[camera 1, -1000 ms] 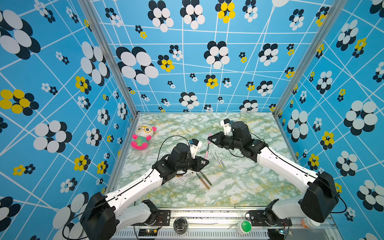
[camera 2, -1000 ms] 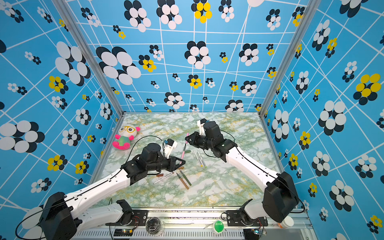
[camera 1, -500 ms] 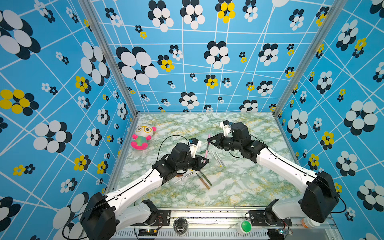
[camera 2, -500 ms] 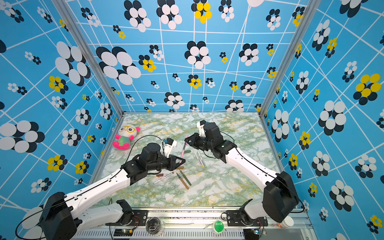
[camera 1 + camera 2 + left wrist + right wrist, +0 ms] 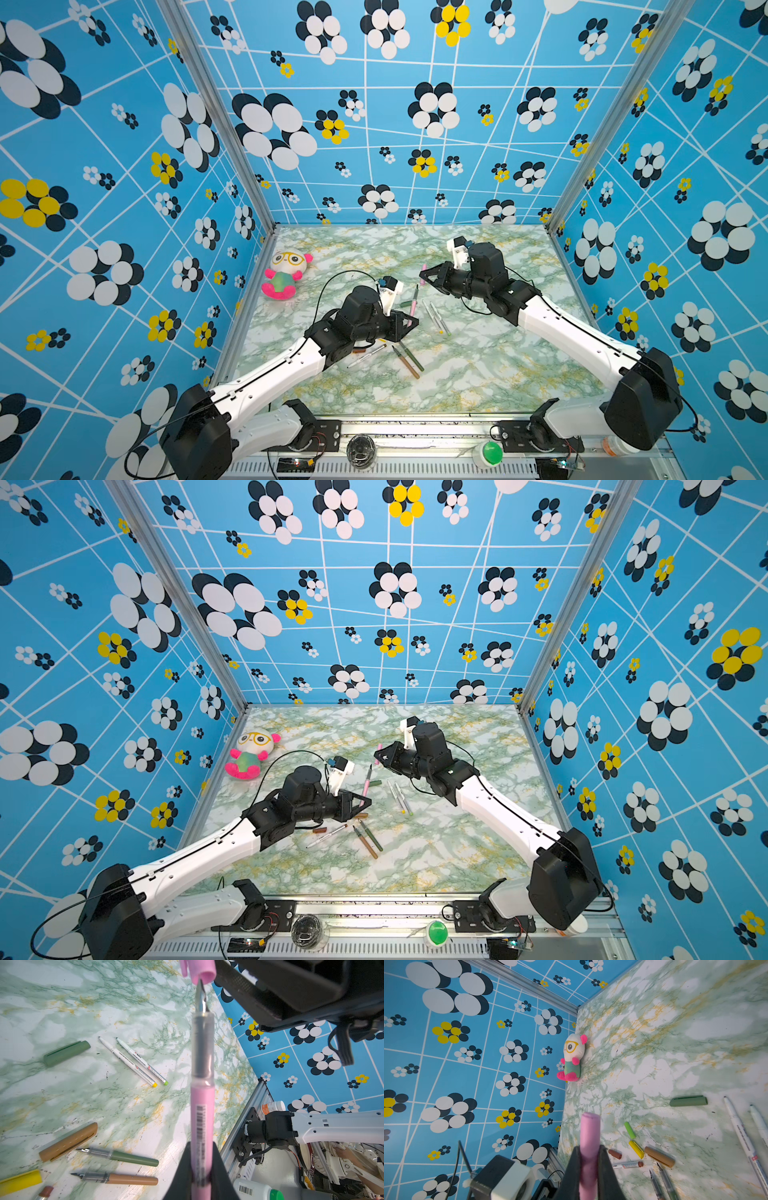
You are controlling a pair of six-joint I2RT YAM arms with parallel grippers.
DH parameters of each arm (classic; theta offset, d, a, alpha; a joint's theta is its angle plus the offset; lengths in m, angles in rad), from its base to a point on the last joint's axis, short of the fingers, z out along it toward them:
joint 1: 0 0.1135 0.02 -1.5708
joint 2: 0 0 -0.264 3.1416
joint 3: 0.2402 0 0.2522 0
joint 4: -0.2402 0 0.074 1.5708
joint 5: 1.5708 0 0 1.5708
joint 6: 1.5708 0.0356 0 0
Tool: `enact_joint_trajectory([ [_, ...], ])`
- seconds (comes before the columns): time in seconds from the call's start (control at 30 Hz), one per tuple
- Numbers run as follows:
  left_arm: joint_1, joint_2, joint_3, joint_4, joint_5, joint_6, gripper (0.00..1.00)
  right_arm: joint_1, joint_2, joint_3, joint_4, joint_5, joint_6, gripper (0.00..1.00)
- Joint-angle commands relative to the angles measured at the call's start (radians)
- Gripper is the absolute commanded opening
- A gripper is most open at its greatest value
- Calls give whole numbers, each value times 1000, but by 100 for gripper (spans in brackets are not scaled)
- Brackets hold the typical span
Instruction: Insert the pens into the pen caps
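My left gripper is shut on the pink pen, gripping its barrel. The nib points at the open mouth of the pink cap. My right gripper is shut on that pink cap. In both top views the pink pen and the cap are a little apart above the table's middle. The nib is not inside. On the table lie a dark green pen, a tan pen, two white pens and a brown-tipped white pen.
Loose caps lie on the marble table: dark green, light green, yellow, tan and brown. A plush toy sits by the left wall. Patterned blue walls close in three sides.
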Motion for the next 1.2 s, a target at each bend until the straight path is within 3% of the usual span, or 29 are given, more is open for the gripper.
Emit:
enact_joint_trajectory([
  [0.0, -8, -15, 15, 11, -5, 3, 0, -2, 0, 31, 13, -23, 13, 2],
  [1.17, -7, -22, 17, 5, -6, 8, 0, 26, 22, 72, 1, -7, 5, 2],
])
